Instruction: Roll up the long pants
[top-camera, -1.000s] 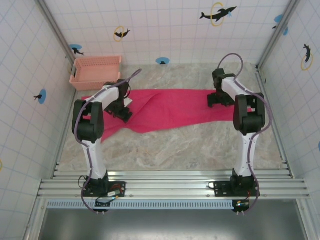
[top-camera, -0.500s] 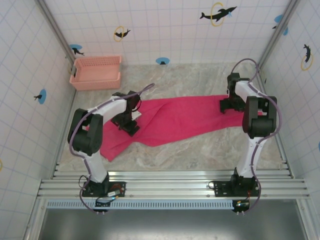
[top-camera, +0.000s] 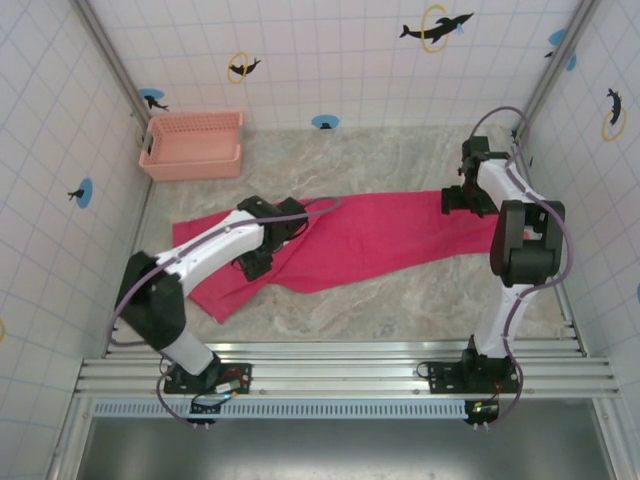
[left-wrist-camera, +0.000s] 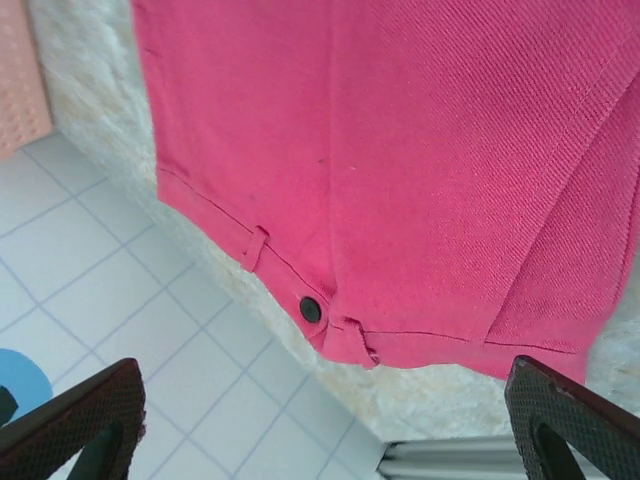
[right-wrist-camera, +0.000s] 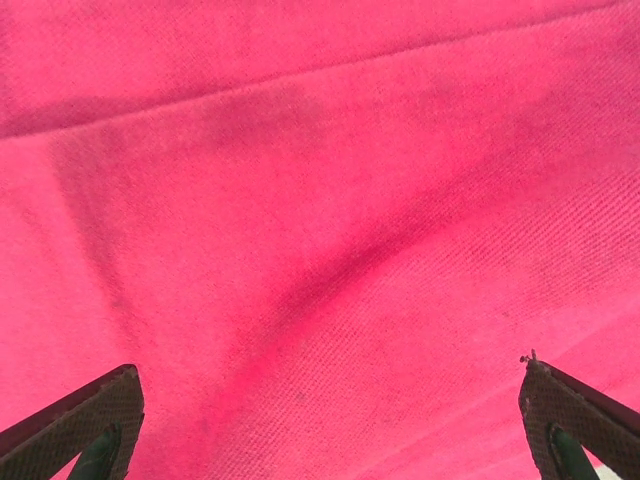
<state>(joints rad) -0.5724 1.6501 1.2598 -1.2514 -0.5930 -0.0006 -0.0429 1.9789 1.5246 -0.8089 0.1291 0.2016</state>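
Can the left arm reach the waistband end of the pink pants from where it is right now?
Probably yes. The left gripper hangs open over the long pants. The waistband and its button lie bare right before it, with nothing on the cloth there.

The long pants (top-camera: 370, 235) lie stretched across the middle of the table (top-camera: 400, 300), running left to right. The waist end sits at the left and nearer, the leg ends at the right and a little farther back. The waistband, with its button (left-wrist-camera: 311, 309) and a belt loop (left-wrist-camera: 254, 248), lies close to the table's left edge by the side wall. Behind the pants, in the far left corner, stands the slotted basket (top-camera: 192, 145) – well apart from the cloth. The left gripper (top-camera: 253, 266) hangs over the waist part, and the right gripper (top-camera: 462, 200) over the leg end near the right wall.
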